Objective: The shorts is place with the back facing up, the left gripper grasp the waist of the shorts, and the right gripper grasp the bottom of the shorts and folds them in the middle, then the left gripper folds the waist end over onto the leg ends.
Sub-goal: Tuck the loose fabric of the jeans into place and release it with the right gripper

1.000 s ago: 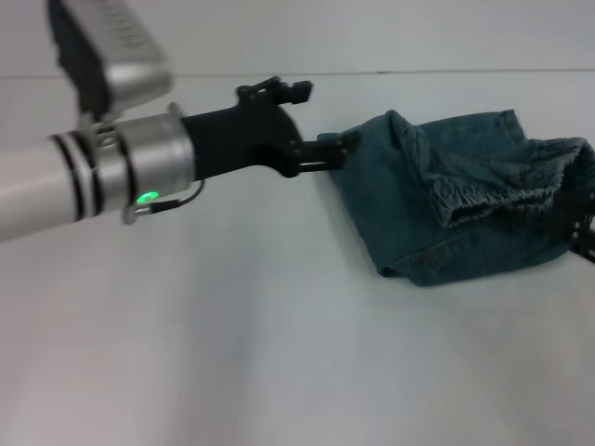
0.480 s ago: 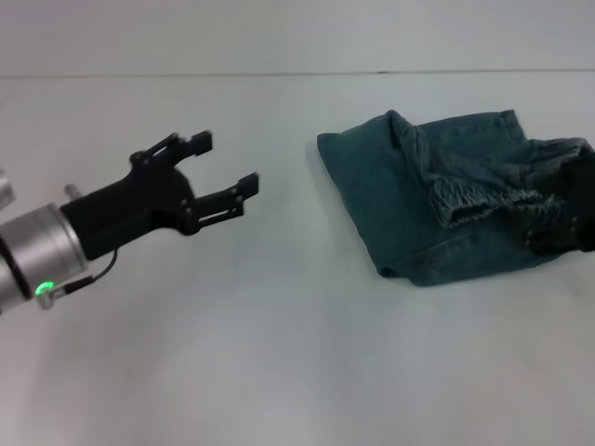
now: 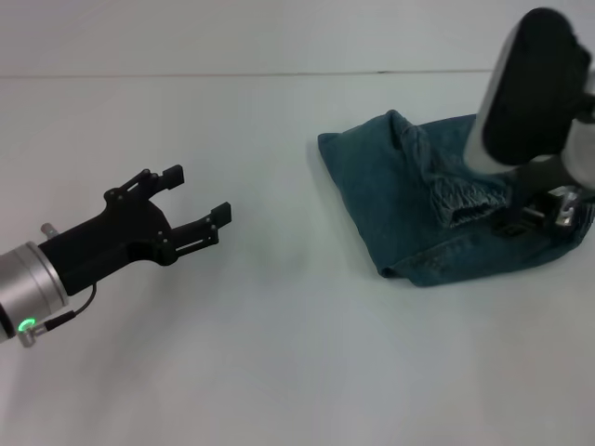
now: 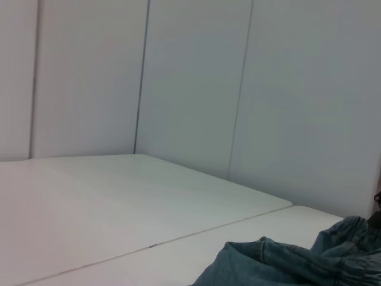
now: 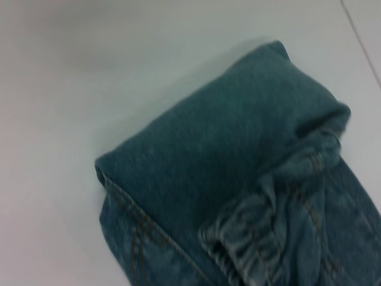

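The blue-green denim shorts lie folded in a bundle on the right of the white table, also seen in the left wrist view and the right wrist view. Their ruffled elastic waist lies on top of the fold. I cannot make out the leg ends. My left gripper hovers open and empty, well to the left of the shorts. My right gripper sits low over the bundle's right part, under its bulky forearm, which hides that side of the cloth.
The white table stretches bare between the left gripper and the shorts. A seam in the tabletop runs along the back. Pale wall panels stand behind the table.
The left gripper drew back to the left, open. The right arm swung in over the right side of the bundle.
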